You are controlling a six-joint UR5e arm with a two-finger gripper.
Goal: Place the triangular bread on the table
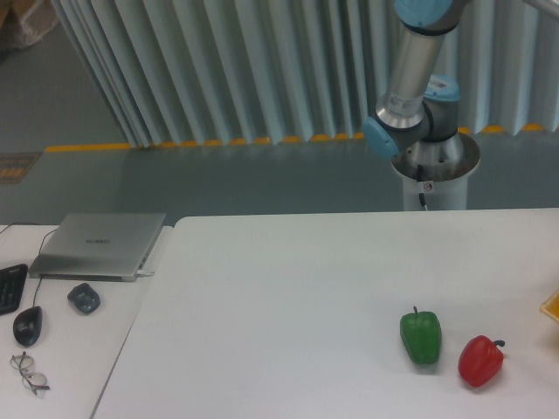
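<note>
The white table (288, 288) fills the lower part of the camera view. The triangular bread does not show as a whole. Only a yellow-orange sliver (554, 305) pokes in at the right edge, and I cannot tell what it is. The robot arm (410, 70) rises from its base (434, 166) behind the table's far right side and runs out of the top of the frame. Its gripper is out of view.
A green bell pepper (421, 336) and a red bell pepper (480, 360) lie near the front right of the table. On the smaller desk at left are a laptop (98, 244), a mouse (27, 326), a small grey object (84, 298), glasses (28, 371) and a keyboard corner (9, 286).
</note>
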